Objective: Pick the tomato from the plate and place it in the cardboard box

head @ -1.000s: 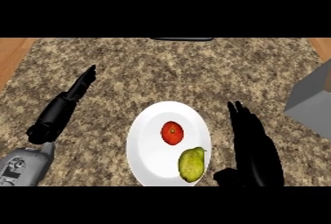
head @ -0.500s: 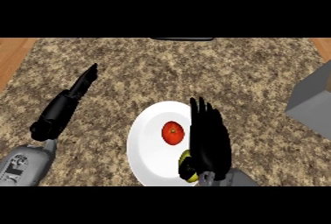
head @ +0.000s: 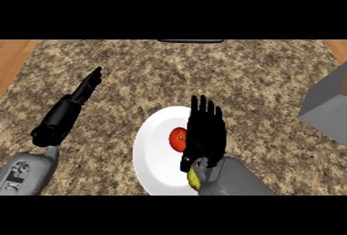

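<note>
A red tomato [head: 177, 139] lies on the white plate [head: 152, 151], its right side hidden by my right hand [head: 206, 133]. That hand is over the plate just right of the tomato, fingers straight and pointing away from me, open and holding nothing. My left hand [head: 68, 110] rests open at the left of the counter, well apart from the plate. The cardboard box [head: 328, 108] shows as a grey shape at the right edge, partly cut off by the frame.
A yellow-green fruit [head: 194, 178] lies on the plate's near side, mostly hidden under my right forearm. Speckled stone counter surrounds the plate; wood shows at the far corners. A dark strip [head: 190, 41] sits at the counter's far edge.
My right hand has slid left from the plate's right rim over the plate, now against the tomato's right side and covering the yellow-green fruit. The left hand has not moved.
</note>
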Robot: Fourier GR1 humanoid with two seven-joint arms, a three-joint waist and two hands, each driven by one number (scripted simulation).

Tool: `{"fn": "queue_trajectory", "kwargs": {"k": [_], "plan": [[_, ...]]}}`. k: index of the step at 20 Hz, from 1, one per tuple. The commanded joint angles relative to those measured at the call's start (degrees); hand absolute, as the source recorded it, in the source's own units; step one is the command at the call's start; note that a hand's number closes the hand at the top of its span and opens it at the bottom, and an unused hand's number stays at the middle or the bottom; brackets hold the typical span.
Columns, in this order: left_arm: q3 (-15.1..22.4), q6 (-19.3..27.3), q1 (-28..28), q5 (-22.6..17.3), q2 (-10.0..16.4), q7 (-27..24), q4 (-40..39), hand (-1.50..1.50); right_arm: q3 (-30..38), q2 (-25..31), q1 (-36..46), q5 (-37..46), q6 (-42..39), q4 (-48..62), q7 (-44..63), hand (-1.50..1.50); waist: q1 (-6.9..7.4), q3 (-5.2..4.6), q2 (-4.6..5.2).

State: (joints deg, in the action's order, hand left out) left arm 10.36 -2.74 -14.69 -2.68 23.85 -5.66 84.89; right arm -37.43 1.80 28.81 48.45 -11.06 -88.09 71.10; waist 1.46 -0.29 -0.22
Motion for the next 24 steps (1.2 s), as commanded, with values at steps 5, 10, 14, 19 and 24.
{"fn": "queue_trajectory", "kwargs": {"k": [5, 10, 14, 19, 24], "plan": [[-1.07, -0.85, 0.18, -0.48, 0.47, 0.36, 0.30, 0.00, 1.01, -1.73, 4.78, -0.54, -4.05, 5.48, 14.11, -1.50, -0.48, 0.09, -0.27], [-0.51, 0.27, -1.68, 0.99, -0.89, 0.76, -0.91, 0.00, 0.46, -1.73, 6.21, -2.29, -3.42, 12.17, 14.11, -1.50, -0.52, 0.11, 0.09], [-0.36, -0.77, -0.59, 0.47, -0.61, 1.75, 0.77, 0.00, 1.45, -1.73, 8.43, -2.67, -2.98, 13.86, 14.11, -1.50, -0.28, 0.14, -0.15], [-0.59, -0.41, -2.66, 1.29, -2.05, 0.71, -2.14, 0.00, -1.51, -1.74, 8.72, -6.23, 1.63, 16.38, 14.12, -1.50, -0.19, 0.20, 0.24], [-1.45, -2.24, -0.82, 0.43, -0.61, 1.10, 0.36, 0.00, -3.65, -1.74, 8.08, -7.84, 4.23, 18.30, 14.13, -1.50, 0.06, 0.24, 0.15]]}}
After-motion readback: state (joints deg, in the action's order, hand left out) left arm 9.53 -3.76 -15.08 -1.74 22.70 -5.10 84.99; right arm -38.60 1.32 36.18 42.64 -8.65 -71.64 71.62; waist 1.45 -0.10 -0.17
